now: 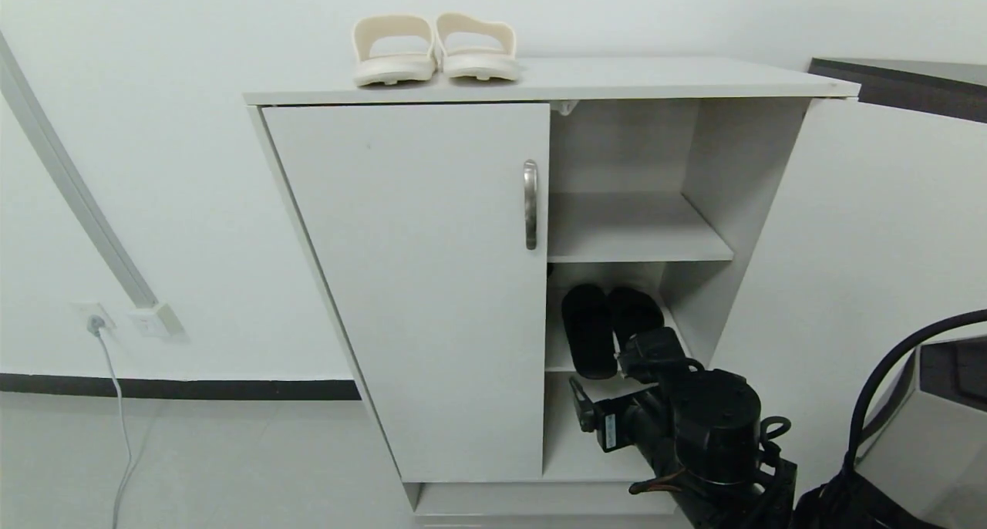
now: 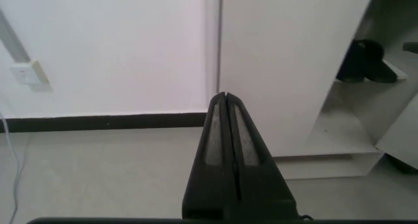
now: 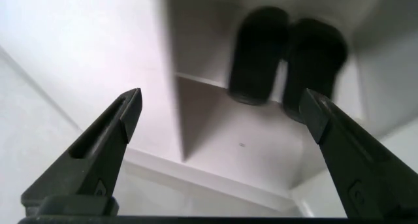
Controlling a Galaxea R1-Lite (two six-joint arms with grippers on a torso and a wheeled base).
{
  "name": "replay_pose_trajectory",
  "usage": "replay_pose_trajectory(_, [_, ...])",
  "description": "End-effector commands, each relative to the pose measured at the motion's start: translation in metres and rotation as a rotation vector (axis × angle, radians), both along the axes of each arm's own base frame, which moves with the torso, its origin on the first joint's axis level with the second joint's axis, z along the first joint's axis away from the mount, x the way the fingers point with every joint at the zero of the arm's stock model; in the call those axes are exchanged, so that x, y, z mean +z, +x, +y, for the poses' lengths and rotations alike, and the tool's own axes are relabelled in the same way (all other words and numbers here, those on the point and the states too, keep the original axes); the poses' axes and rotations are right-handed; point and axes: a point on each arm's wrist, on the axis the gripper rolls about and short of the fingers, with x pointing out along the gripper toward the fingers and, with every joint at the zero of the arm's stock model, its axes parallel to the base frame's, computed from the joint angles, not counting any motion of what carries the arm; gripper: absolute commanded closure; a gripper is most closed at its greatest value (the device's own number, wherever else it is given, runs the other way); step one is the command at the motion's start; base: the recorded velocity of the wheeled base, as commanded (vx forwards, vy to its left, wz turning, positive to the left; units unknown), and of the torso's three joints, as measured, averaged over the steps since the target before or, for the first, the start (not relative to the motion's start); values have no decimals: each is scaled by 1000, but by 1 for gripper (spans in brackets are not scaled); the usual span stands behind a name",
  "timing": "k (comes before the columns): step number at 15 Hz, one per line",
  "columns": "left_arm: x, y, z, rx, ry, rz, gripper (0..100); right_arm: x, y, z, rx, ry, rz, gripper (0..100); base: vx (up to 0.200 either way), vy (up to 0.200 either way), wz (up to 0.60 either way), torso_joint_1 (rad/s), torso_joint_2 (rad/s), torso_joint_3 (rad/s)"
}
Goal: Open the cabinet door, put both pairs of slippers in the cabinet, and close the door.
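Observation:
A white cabinet (image 1: pixel 655 78) stands against the wall. Its left door (image 1: pixel 416 282) is closed, with a metal handle (image 1: pixel 530 203), and its right door (image 1: pixel 848 282) is swung open. A cream pair of slippers (image 1: pixel 436 49) sits on the cabinet top. A black pair of slippers (image 1: pixel 594 328) (image 3: pixel 258 54) (image 2: pixel 366 61) lies on the middle shelf inside. My right gripper (image 1: pixel 617 382) (image 3: pixel 222 110) is open and empty, just in front of and below the black pair. My left gripper (image 2: pixel 225 100) is shut and empty, low and off to the cabinet's left.
The upper shelf (image 1: pixel 632 232) and bottom shelf (image 1: pixel 570 452) are bare. A wall socket (image 1: pixel 92 317) with a cable and a slanted conduit (image 1: pixel 69 182) are on the left wall. A dark-topped piece of furniture (image 1: pixel 910 82) stands behind the open door.

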Motion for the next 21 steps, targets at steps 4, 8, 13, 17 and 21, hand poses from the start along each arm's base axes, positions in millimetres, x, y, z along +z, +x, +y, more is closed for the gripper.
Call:
replay_pose_trajectory(4, [0,0,0,-1,0,1,100,2,-1,0,5,18,-15,0,0,200,0,-1,4,7])
replay_pose_trajectory(8, [0,0,0,-1,0,1,100,4,-2,1,8,32,-28,0,0,200,0,0,4,1])
replay_pose_trajectory(13, [0,0,0,1,-2,1,100,7,-4,-2,44,75,-58,0,0,160,0,1,-1,2])
replay_pose_trajectory(17, [0,0,0,4,-6,1,100,4,-5,-4,64,70,-50,0,0,0,0,0,0,0])
replay_pose_trajectory(21, [0,0,0,6,-6,1,100,2,-6,-4,65,63,-43,0,0,0,0,0,0,0])
